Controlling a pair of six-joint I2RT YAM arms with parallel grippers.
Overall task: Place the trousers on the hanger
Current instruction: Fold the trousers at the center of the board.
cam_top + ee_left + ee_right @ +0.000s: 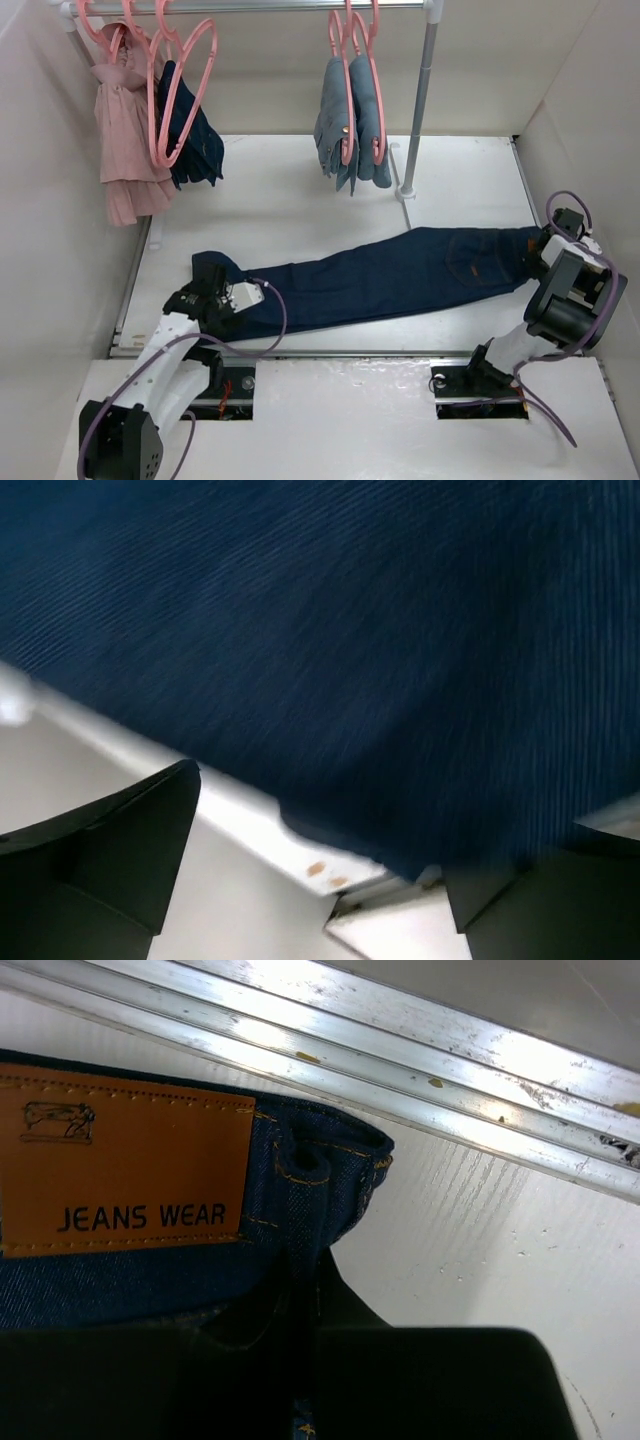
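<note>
Right hand [316, 1310] pinching trousers [130, 1290] waistband, fingertips hidden

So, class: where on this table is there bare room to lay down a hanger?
Bare: the white table between the hanging clothes and the trousers, and right of the rack post. Crowded: along the trousers, with the left gripper and right gripper at their ends.

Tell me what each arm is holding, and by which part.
The right fingers are shut on the trousers at the waistband corner, beside the tan patch. The left fingers stand open at the leg end, holding nothing.
</note>
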